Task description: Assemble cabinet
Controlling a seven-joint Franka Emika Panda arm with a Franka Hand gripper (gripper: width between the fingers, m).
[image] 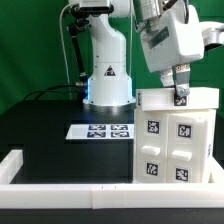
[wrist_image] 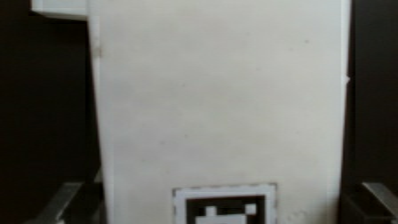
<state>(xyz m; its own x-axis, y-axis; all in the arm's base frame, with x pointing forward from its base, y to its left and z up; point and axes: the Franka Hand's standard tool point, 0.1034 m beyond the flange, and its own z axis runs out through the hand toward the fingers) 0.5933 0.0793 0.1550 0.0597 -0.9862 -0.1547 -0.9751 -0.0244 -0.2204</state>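
The cabinet body (image: 178,138) is a large white box with several tags on its front, standing at the exterior view's right. My gripper (image: 181,92) comes down from above onto its top, right over a small tag (image: 181,97). In the wrist view a long white cabinet panel (wrist_image: 222,100) fills the frame, with a tag (wrist_image: 226,205) near my gripper (wrist_image: 224,203). One dark finger (wrist_image: 71,203) stands close beside each long edge of the panel. The fingers press on the panel.
The marker board (image: 101,130) lies flat on the black table (image: 45,135) to the exterior view's left of the cabinet. The robot base (image: 107,75) stands behind it. A low white rim (image: 60,172) runs along the table's front and left.
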